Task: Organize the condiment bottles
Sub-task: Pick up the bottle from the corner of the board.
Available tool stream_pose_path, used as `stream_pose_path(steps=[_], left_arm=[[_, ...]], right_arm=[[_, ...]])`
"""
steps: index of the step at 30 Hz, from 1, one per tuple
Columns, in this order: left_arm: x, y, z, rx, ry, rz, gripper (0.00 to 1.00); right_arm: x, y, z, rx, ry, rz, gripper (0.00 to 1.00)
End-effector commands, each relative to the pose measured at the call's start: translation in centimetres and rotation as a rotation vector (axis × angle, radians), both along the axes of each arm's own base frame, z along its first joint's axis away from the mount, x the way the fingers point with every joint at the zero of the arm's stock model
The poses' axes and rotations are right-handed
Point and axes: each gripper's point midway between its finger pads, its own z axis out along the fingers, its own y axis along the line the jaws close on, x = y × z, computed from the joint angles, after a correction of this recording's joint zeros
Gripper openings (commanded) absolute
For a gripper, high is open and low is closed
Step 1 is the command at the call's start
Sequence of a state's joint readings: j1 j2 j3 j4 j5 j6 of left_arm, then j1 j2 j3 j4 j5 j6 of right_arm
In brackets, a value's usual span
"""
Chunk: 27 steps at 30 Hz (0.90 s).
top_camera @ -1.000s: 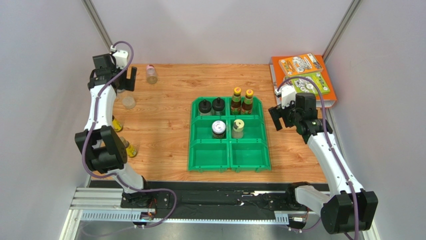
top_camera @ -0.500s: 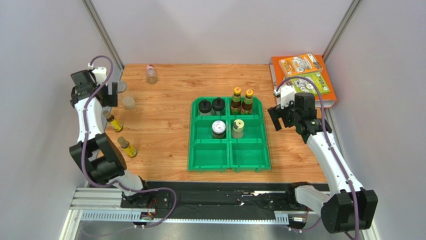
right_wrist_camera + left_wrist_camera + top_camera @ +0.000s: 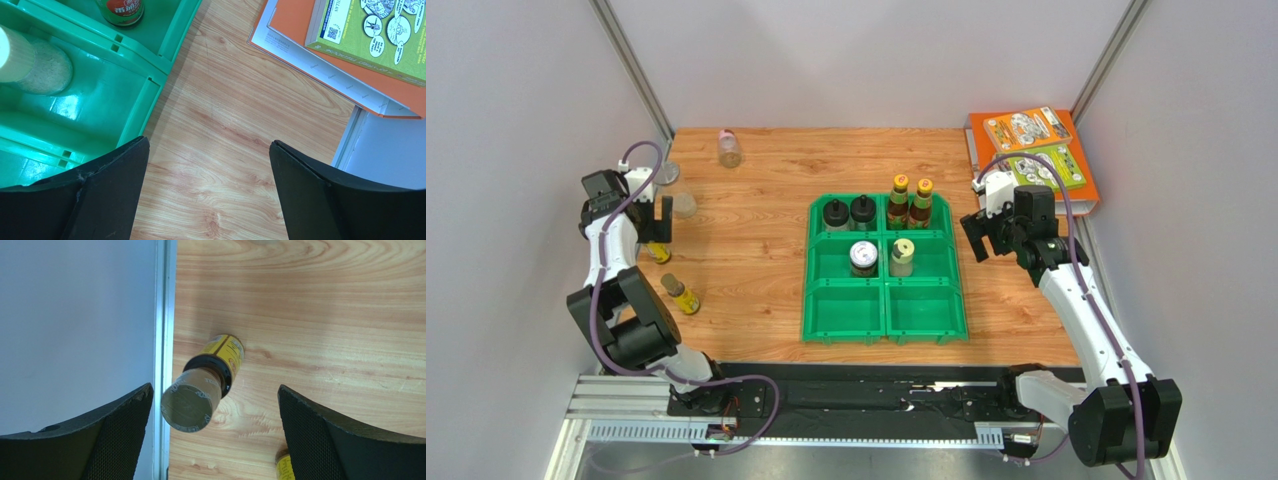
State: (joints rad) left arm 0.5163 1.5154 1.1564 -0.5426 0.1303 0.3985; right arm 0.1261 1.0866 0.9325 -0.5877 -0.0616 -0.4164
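Left wrist: yellow-labelled bottle [image 3: 192, 405] stands below the spread left tool [image 3: 214, 392].

Wood-grain table [image 3: 756, 170] between pale grey walls [image 3: 876, 60], metal posts [image 3: 633, 70] at far corners

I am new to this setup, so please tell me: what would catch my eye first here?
The bright green six-compartment bin stands mid-table, six bottles in its four far compartments. At the left edge, the left tool hangs open over a yellow-labelled bottle; orange and green books lie in the far right corner.
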Motion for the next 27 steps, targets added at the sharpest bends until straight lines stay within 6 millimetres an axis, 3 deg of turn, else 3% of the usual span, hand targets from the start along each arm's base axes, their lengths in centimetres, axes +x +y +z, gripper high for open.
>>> stream_pose_path(steps=[1,3,9,20,21,22,23,24,27], left_arm=[[1.6,1.2,1.0,0.030,-0.068,-0.008,0.94],[1.8,1.3,1.0,0.030,-0.071,-0.009,0.92],[1.7,1.4,0.4,0.018,-0.061,-0.011,0.65],[1.7,1.3,0.3,0.003,-0.058,-0.018,0.31],[1.7,1.2,0.4,0.002,-0.060,-0.025,0.22],[1.6,1.2,0.3,-0.002,-0.055,-0.026,0.19],[1.6,1.0,0.2,-0.007,-0.053,-0.030,0.05],[1.7,0.9,0.3,-0.011,-0.055,-0.035,0.00],[1.6,0.3,0.3,-0.035,-0.050,-0.061,0.00]], right_arm=[[0.9,0.3,2.4,0.006,-0.070,0.014,0.93],[0.9,0.3,2.4,0.005,-0.073,0.014,0.93],[0.9,0.2,2.3,0.003,-0.069,0.011,0.93],[0.9,0.3,2.3,0.002,-0.069,0.011,0.93],[0.9,0.2,2.3,0.002,-0.069,0.009,0.93],[0.9,0.2,2.3,0.002,-0.069,0.009,0.93],[0.9,0.2,2.3,0.002,-0.069,0.009,0.93],[0.9,0.2,2.2,0.002,-0.068,0.009,0.93],[0.9,0.2,2.3,0.002,-0.069,0.009,0.93]])
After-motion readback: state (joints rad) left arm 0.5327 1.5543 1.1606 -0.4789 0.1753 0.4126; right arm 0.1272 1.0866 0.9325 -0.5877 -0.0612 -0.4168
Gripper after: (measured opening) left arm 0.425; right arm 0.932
